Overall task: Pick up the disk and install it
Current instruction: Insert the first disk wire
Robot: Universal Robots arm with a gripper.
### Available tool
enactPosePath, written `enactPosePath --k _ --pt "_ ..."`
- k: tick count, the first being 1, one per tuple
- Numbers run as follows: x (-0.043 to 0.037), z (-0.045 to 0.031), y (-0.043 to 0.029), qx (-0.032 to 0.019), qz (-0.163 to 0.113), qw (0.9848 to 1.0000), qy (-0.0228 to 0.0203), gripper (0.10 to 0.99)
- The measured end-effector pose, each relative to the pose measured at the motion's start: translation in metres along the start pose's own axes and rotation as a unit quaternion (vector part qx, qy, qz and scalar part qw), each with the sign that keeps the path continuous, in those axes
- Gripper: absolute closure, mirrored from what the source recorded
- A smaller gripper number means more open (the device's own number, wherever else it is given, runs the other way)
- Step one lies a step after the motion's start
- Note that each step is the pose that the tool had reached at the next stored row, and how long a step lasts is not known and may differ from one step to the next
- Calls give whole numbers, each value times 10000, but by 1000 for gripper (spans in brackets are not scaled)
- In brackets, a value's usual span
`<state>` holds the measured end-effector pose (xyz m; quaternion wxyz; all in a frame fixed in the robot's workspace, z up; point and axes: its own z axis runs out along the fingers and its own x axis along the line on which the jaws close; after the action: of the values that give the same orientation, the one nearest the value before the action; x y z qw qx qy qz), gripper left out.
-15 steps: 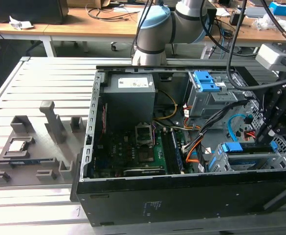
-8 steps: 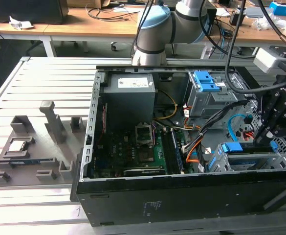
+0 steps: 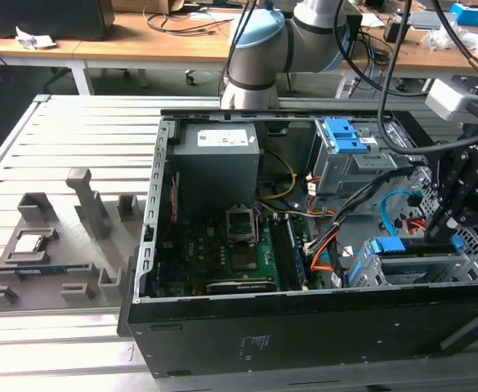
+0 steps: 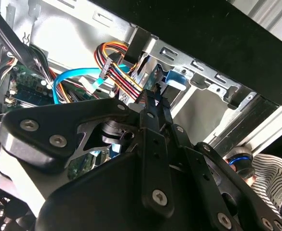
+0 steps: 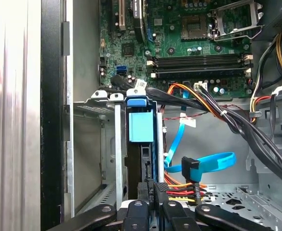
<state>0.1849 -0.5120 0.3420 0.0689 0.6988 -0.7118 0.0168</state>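
My gripper (image 5: 150, 190) has its fingers closed on the disk's (image 5: 141, 144) rear edge. The disk stands on edge inside the metal drive cage (image 5: 115, 144), in the computer case's (image 3: 304, 327) front corner, beside orange and blue cables (image 5: 198, 166).

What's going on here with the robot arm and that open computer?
A robot arm is working inside an open computer case that lies on its side on a slatted metal table. Its gripper is down at the drive cage on the exterior view's right, where the disk with its blue frame sits in the cage slot. In the first wrist view the gripper's fingers close together at the disk's near end.
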Motion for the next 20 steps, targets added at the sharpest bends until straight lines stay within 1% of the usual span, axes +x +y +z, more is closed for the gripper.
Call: enactPosePath --k 2,4,7,9,11,14,15,16,17,18,19,20 --pt "0 7 -6 0 0 10000 0 910" --pt "-6 47 -10 1 -1 10000 4 910" --pt "-3 62 -12 1 -1 10000 0 910" --pt "8 66 -12 0 -1 10000 -4 910" --pt "49 72 -20 -2 0 10000 -12 910" --pt "56 77 -30 -1 -3 10000 -48 910" --pt "56 73 -31 -1 -7 10000 -90 910" --pt "55 108 -3 -3 -11 9999 -140 910" --pt "56 105 -3 -2 -11 9999 -137 902" --pt "61 65 0 -2 -11 9999 -136 839" --pt "61 -3 6 -2 -11 9999 -137 839" --pt "58 -39 8 -2 -11 9999 -139 839"
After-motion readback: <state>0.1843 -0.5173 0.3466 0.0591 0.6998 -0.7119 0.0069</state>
